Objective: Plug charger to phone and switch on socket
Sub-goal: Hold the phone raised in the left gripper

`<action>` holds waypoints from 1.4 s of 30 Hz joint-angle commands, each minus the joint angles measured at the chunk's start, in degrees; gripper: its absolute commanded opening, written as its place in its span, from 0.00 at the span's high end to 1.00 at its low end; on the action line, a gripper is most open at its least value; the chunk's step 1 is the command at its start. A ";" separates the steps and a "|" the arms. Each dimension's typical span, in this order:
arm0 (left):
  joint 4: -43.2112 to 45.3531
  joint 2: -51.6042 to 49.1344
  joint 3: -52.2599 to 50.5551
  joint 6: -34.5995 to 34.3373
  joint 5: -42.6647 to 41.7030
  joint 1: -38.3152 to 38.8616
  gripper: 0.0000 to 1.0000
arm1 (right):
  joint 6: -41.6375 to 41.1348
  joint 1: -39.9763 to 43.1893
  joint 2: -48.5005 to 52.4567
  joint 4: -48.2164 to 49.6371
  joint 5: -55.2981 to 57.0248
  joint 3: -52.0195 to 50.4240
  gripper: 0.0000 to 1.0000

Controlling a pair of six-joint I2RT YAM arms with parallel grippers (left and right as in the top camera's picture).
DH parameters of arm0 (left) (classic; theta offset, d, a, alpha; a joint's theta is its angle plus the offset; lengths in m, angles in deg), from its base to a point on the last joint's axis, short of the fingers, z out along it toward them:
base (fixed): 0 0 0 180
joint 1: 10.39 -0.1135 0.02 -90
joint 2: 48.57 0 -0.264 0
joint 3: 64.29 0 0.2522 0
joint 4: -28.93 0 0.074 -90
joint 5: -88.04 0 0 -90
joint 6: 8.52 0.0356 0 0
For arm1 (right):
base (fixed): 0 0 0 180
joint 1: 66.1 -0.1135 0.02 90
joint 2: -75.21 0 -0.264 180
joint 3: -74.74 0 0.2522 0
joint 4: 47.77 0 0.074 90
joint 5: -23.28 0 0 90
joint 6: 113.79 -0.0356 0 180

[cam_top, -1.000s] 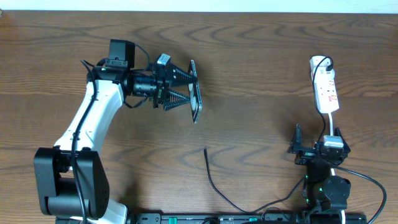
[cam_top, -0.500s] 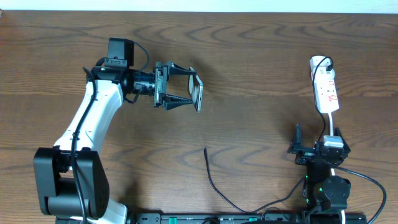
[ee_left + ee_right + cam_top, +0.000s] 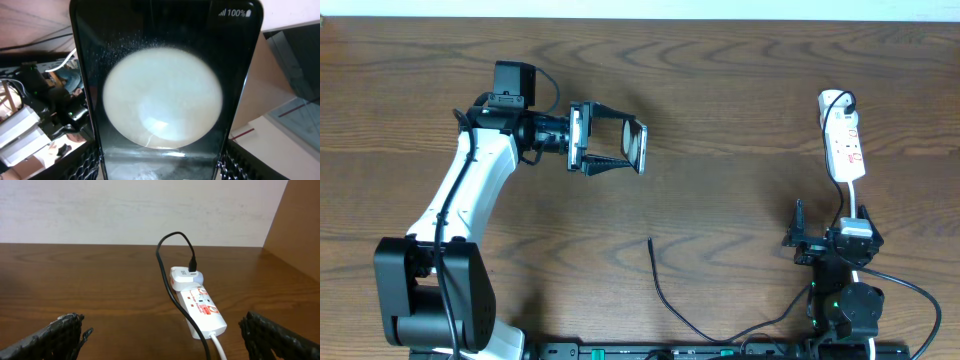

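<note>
My left gripper (image 3: 632, 147) is shut on the phone (image 3: 638, 148) and holds it above the table at the upper left. In the left wrist view the phone (image 3: 165, 100) fills the frame, its glossy screen showing a round white reflection, with a finger on each long edge. The charger (image 3: 665, 295) is a thin black cable on the table, its free tip pointing up near the middle. In the right wrist view the charger (image 3: 170, 287) loops from a white adapter on the socket (image 3: 202, 310). The socket (image 3: 844, 148) lies at the far right. My right gripper (image 3: 167, 345) stands open and empty, short of the socket.
A white cord (image 3: 217, 347) leaves the socket's near end toward my right gripper. The right arm's base (image 3: 845, 300) sits at the table's front edge, the left arm's base (image 3: 430, 290) at the front left. A pale wall borders the far side.
The left gripper has turned the phone about its wrist. The right arm and the cable have not moved.
</note>
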 commanded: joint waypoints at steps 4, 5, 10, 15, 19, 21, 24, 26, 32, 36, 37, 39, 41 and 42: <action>0.24 0.85 1.51 -2.64 -1.88 -0.37 0.93 | 0.72 0.39 -0.24 -0.20 0.04 -0.09 0.01; 0.24 0.85 1.51 -2.93 -1.90 -0.37 0.93 | 0.72 0.39 -0.24 -0.20 0.04 -0.09 0.01; 0.24 0.85 1.51 -3.32 -1.90 -0.37 0.92 | 0.72 0.39 -0.24 -0.20 0.04 -0.09 0.01; 0.24 0.85 1.51 -3.48 -1.88 -0.37 0.93 | 0.72 0.39 -0.24 -0.20 0.04 -0.09 0.01; 0.26 0.85 1.51 -3.45 -1.86 -0.37 0.92 | 0.72 0.39 -0.24 -0.20 0.04 -0.09 0.01; 0.28 0.85 1.51 -3.41 -1.86 -0.37 0.92 | 0.72 0.39 -0.24 -0.20 0.04 -0.09 0.01; 0.68 0.85 1.51 -2.73 -1.86 -0.37 0.92 | 0.72 0.39 -0.24 -0.20 0.04 -0.09 0.01; 0.90 0.85 1.51 -1.81 -1.88 -0.37 0.93 | 0.72 0.39 -0.24 -0.20 0.04 -0.09 0.01; 0.90 0.85 1.51 0.31 -1.92 -0.37 0.93 | 0.72 0.39 -0.24 -0.20 0.04 -0.09 0.01; 0.92 0.85 1.51 0.92 -2.32 -0.37 0.93 | 0.72 0.39 -0.24 -0.20 0.04 -0.09 0.01; 0.92 0.85 1.51 0.92 -2.29 -0.37 0.92 | 0.72 0.39 -0.24 -0.20 0.04 -0.09 0.01; 1.40 0.85 1.51 0.92 -2.27 -0.37 0.92 | 0.72 0.39 -0.24 -0.20 0.04 -0.09 0.01; 2.27 0.85 1.51 0.92 -2.27 -0.37 0.93 | 0.72 0.39 -0.24 -0.20 0.04 -0.09 0.01; 2.43 0.85 1.51 0.92 -2.27 -0.37 0.93 | 0.72 0.39 -0.24 -0.20 0.04 -0.09 0.01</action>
